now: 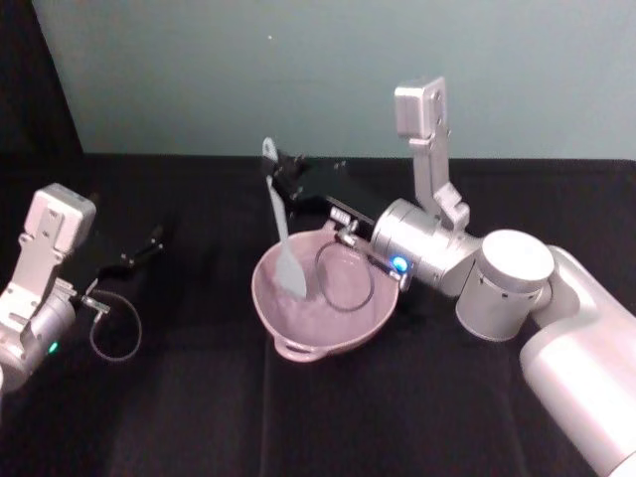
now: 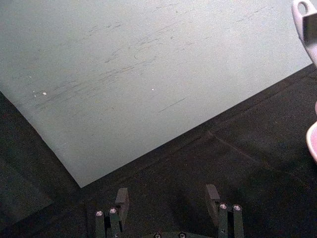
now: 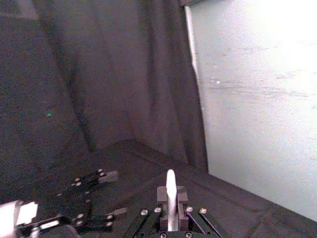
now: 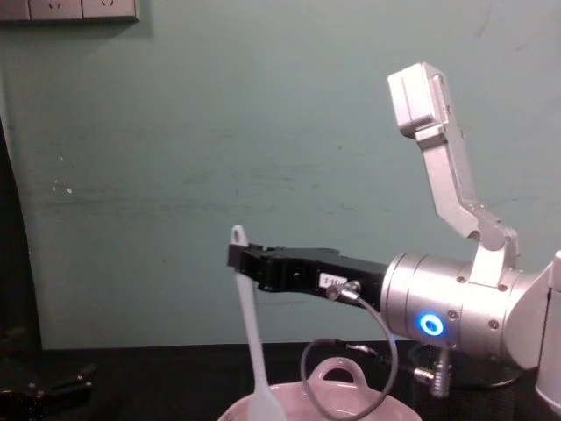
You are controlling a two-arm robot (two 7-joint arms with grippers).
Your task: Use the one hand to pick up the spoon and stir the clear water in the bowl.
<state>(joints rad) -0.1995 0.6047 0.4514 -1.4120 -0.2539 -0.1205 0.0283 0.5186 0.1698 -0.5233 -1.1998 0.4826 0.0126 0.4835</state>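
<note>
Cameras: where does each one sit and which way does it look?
Head view: up high, looking down at the bowl on the table; both arms show, right gripper shut on the spoon.
Chest view: lower, looking forward at the wall; right arm shows.
Left wrist view: on the left arm, facing table and wall; open left gripper shows.
Right wrist view: on the right arm, facing a dark curtain; its own gripper shows.
Head and chest share the spoon, blade down in the bowl.

The white spoon (image 1: 281, 231) stands nearly upright, pinched near its top by the right gripper (image 1: 279, 174), blade inside the pink bowl (image 1: 343, 326) at ten o'clock.
</note>
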